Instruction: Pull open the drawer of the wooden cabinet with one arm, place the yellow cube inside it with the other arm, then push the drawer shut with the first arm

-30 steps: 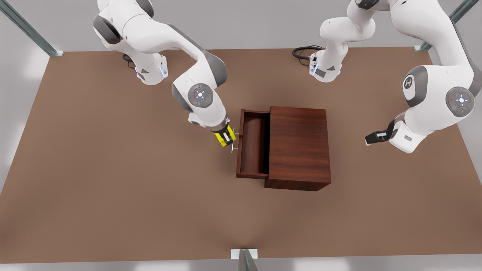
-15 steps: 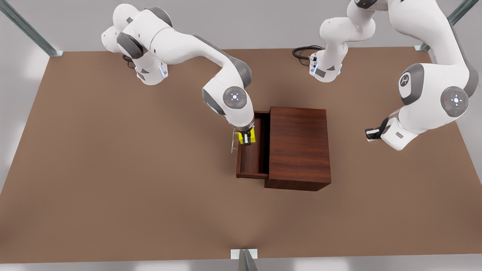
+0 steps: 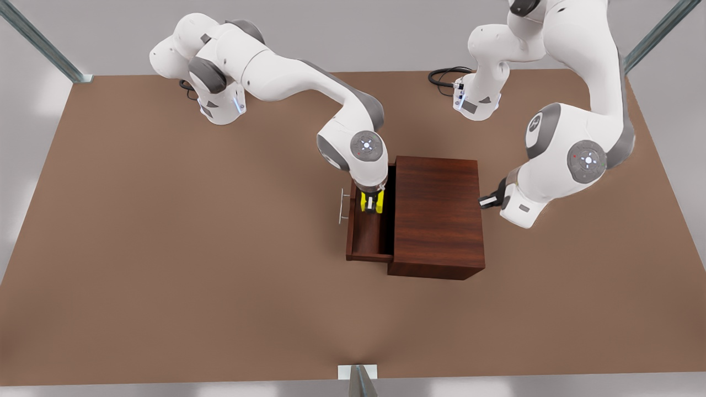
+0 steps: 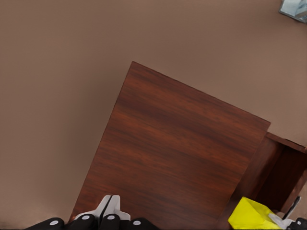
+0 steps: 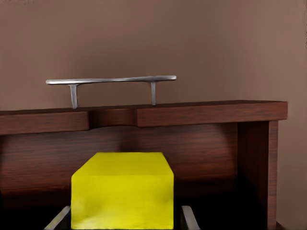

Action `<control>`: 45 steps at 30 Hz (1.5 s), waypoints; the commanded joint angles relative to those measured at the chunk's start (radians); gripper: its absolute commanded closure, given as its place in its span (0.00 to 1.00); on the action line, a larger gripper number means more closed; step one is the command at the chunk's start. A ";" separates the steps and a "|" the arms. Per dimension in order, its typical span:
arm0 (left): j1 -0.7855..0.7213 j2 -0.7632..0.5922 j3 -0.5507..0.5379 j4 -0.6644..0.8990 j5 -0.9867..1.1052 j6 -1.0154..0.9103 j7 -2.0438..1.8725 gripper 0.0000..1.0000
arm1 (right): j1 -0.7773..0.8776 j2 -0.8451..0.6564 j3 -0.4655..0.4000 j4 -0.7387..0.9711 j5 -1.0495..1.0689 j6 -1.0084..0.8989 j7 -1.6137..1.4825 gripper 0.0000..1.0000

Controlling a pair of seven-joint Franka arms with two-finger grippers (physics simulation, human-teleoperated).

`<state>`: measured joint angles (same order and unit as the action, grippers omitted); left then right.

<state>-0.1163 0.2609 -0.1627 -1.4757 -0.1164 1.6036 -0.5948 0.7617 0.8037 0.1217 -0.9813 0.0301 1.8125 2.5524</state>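
In the front view, the wooden cabinet is seen standing near the middle of the brown bench, with the drawer pulled out toward the front view's left and its silver bar handle facing that way. The right gripper is lowered into the open drawer, closed around the yellow cube, which is held between its fingers above the drawer floor. The left gripper is held at the cabinet's edge on the front view's right, its dark fingers drawn together and nothing grasped.

In the left wrist view, the cabinet top is looked down on, with the bench around it. The left gripper's own fingertips are pressed together over the cabinet edge. Farther off, the yellow cube is visible beside the open drawer's inner wall.

In the right wrist view, the yellow cube is clamped between the right gripper's fingers, inside the drawer. Beyond it the drawer's front panel is seen from within, and the handle is seen above the panel's top edge.
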 commanded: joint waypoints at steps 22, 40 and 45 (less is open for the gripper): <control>-0.706 0.366 0.008 0.227 0.207 0.526 -2.163 1.00 | -0.891 -0.305 0.055 -0.261 -0.004 -0.151 -0.893 0.00; -0.732 0.506 0.127 0.187 0.360 0.665 -2.185 1.00 | -0.938 -0.661 0.055 -0.820 -0.013 0.090 -1.518 0.00; -0.746 0.501 0.121 0.189 0.345 0.498 -1.953 1.00 | -0.940 -0.652 0.053 -0.807 -0.013 0.090 -1.515 0.00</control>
<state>-0.8610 0.7649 -0.0404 -1.2884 0.2287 2.1969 -2.4974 -0.1783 0.1523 0.1746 -1.7900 0.0166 1.8924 1.4351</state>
